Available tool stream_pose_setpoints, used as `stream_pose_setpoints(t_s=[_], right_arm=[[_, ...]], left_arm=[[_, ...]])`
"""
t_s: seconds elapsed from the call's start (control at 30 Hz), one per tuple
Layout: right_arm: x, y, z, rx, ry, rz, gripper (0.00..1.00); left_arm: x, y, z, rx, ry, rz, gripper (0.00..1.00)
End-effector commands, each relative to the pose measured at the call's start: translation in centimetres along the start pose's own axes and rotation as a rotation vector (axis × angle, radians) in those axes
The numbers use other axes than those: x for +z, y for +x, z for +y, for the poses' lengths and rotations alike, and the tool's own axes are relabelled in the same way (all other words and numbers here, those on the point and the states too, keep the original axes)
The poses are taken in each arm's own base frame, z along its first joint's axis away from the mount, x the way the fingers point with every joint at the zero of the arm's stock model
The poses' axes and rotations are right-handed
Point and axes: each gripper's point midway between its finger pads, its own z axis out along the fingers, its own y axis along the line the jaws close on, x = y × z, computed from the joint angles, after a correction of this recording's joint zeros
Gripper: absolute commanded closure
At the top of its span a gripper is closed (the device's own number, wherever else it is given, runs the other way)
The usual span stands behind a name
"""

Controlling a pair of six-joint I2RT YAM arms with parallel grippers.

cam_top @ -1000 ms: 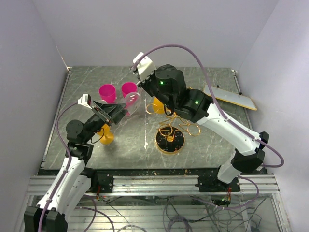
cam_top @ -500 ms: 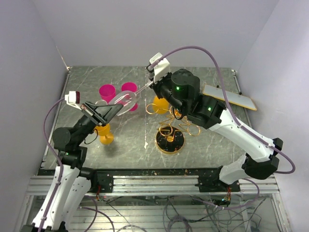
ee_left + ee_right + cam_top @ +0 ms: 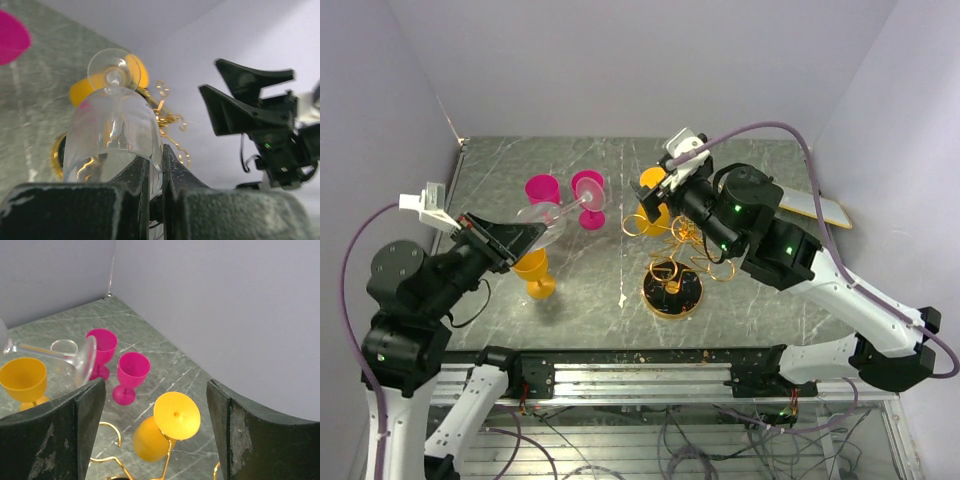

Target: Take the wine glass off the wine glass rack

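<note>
I saw the left gripper (image 3: 525,236) clamped shut on the rim of the clear wine glass (image 3: 542,218), holding it tilted, off and well left of the wine glass rack (image 3: 672,290). The right gripper (image 3: 658,195) stood wide open above the rack, where 1 orange glass (image 3: 647,216) hung.

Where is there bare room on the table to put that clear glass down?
Bare table between the upright orange glass and the wine glass rack; also behind the pink glasses. Crowded around the rack's arms.
</note>
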Motion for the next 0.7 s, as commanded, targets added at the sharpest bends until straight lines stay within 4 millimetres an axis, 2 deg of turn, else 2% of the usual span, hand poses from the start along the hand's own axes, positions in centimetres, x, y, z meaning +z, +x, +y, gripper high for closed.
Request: stream_pose_setpoints(t_s=[0.0,0.17,0.4,0.53,0.67], right_arm=[[-0.8,0.1,-0.7,-0.078,0.014,-0.021,0.18],[-1.6,1.6,-0.9,-0.136,0.011,0.021,0.17],[-2.5,3.2,-0.4,-0.215,-0.045,0.074,0.16],[-2.6,3.7,0.3,-0.271,-0.096,0.086,0.16],[-1.8,4.7,0.3,-0.314,-0.09,0.14,0.16]], left_arm=[[-0.9,1.9,6.6,0.088,-0.393,0.194,0.93],[1.4,1.5,9.1,0.189,-0.495,0.321,0.93],[4.9,2.1,14.6,0.254,-0.631,0.472,0.93],[7.5,4.1,16.3,0.279,-0.645,0.548,0.93],[9.9,6.6,17.8,0.362,-0.702,0.625,0.93]])
